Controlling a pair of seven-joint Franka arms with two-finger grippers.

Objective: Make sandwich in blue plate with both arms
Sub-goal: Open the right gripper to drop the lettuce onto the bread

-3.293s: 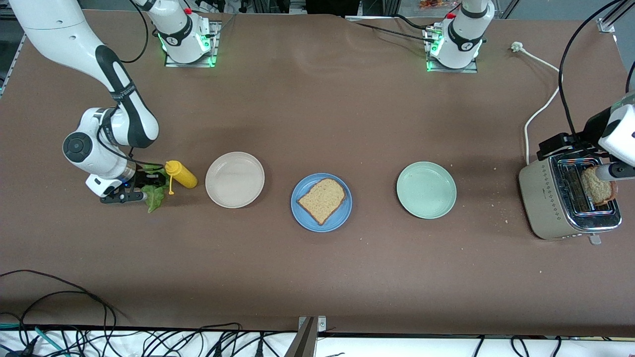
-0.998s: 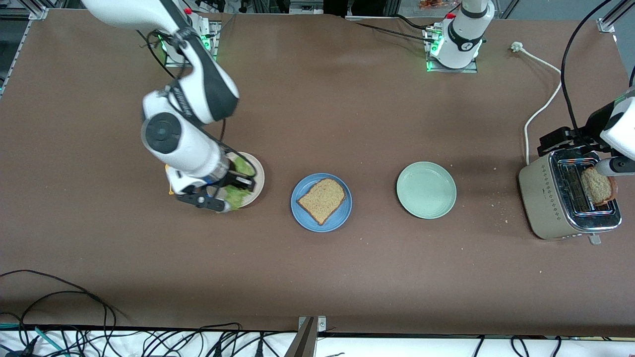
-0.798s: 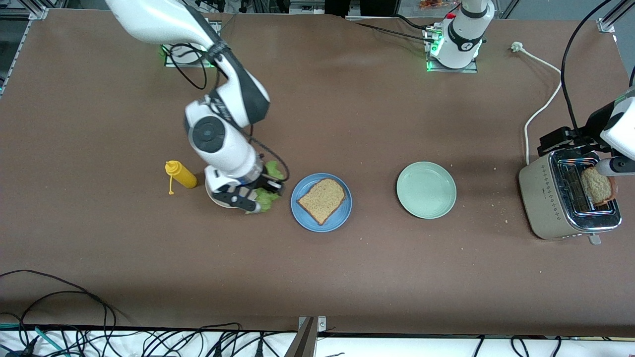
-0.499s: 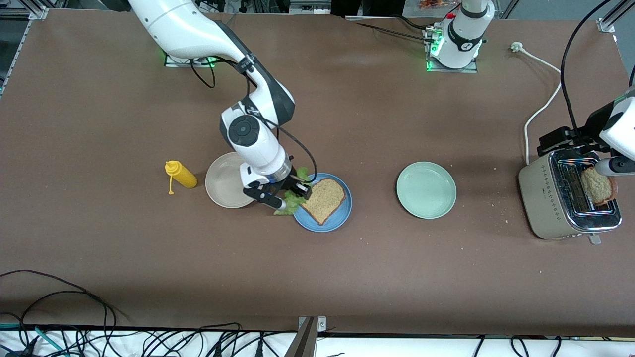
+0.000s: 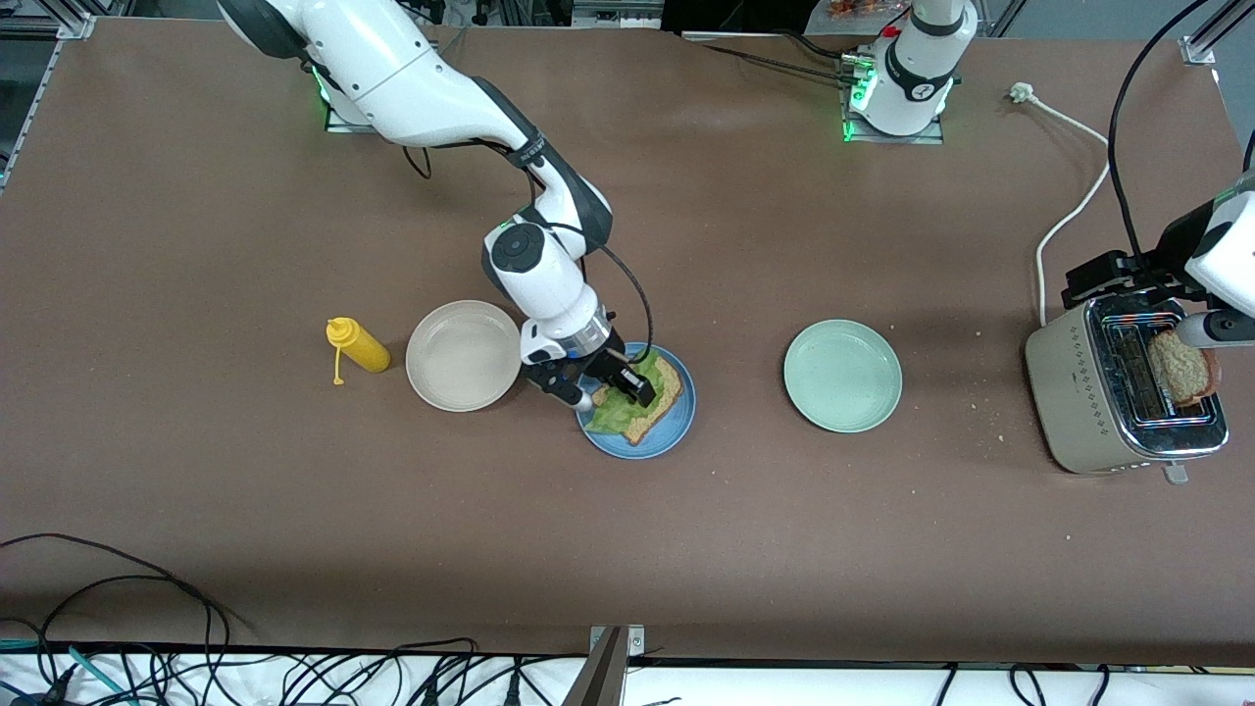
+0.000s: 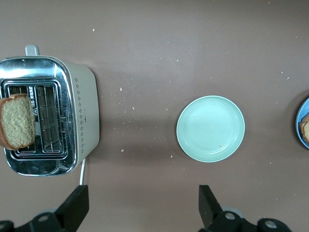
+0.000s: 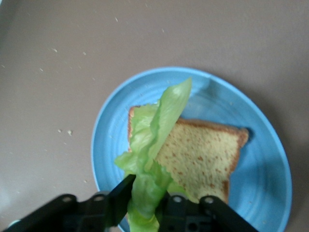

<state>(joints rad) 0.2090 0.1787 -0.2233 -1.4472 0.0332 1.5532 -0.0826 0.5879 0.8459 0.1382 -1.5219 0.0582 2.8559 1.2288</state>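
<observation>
We see the right gripper (image 5: 610, 390) over the blue plate (image 5: 677, 424), its fingers pinched narrow on the lettuce leaf (image 5: 616, 410). The leaf drapes onto the slice of toast (image 5: 663, 394) that lies on the plate. In the right wrist view the lettuce leaf (image 7: 153, 145) hangs from the right gripper (image 7: 147, 199) above the slice of toast (image 7: 205, 155) and the blue plate (image 7: 263, 169).

The blue plate sits mid-table, between the beige plate (image 5: 463, 355) toward the right arm's end and the pale green plate (image 5: 842, 376) toward the left arm's end. A yellow bottle (image 5: 357, 345) lies just beside the beige plate.

The left gripper (image 6: 142, 212) hangs above the table near the toaster (image 5: 1113, 402), fingers spread wide and empty. A second slice (image 5: 1181, 367) stands in the toaster (image 6: 48, 121) slot.
</observation>
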